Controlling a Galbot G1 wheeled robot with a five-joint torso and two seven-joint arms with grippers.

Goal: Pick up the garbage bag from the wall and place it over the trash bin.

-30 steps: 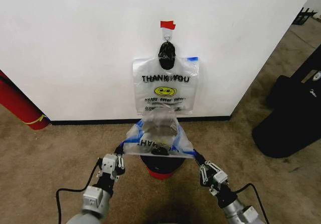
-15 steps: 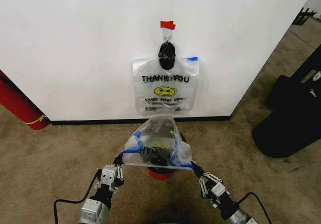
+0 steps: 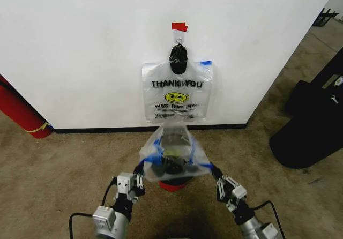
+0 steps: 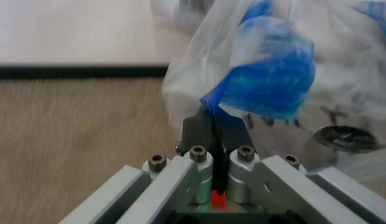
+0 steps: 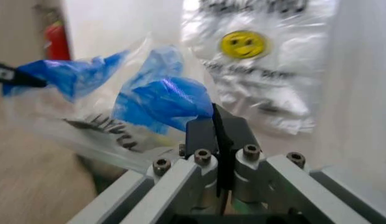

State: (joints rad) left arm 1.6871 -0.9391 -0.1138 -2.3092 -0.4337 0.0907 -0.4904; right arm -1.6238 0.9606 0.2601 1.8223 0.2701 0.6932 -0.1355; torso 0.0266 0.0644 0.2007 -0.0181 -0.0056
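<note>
1. Left arm reaches forward low at front left; left gripper [image 3: 140, 176] jaws pinched closed on the garbage bag [image 3: 172, 154] at a blue handle strip.
2. Right arm mirrors it at front right; right gripper [image 3: 218, 178] jaws also clamped on the bag's other blue strip.

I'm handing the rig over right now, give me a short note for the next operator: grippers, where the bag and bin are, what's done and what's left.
Left gripper: shut on a blue handle of the garbage bag.
Right gripper: shut on the other blue handle.
The bag hangs spread between both grippers, above the trash bin, whose red base shows underneath.
Another bag hangs on the wall beneath the red tape.
Done: one bag taken and brought over the bin.
Left: fit it over the bin's rim and let go.
</note>
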